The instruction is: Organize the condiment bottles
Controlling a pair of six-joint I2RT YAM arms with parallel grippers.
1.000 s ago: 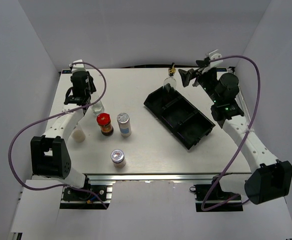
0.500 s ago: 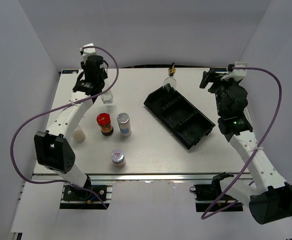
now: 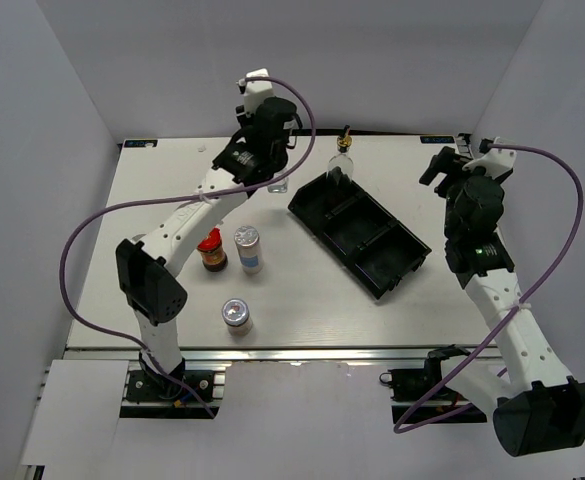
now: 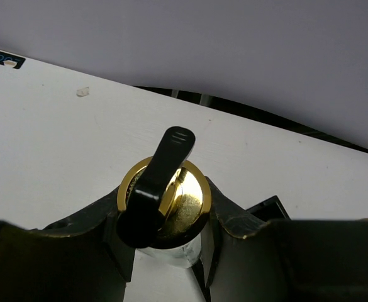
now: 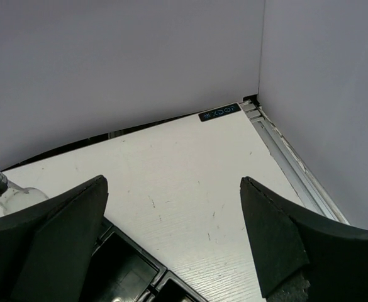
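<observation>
The left gripper (image 4: 167,255) is clenched on the neck of a tall glass bottle (image 4: 187,198), just below its gold pourer top. It holds the bottle upright near the middle of the far edge of the worktop (image 3: 302,290), just left of the black tray (image 3: 377,250). I cannot tell if the base touches the surface. The step in hand seems to be carrying this bottle into the tray, where the second bottle (image 3: 341,166) already stands in the compartment nearest the far edge. To do it well, the bottle should be kept vertical, its base should pass above the tray wall, and it should come down apart from the standing bottle. The fingers should open only when the base rests flat. The right gripper (image 5: 171,220) is spread wide and grasps nothing, near the far right corner.
</observation>
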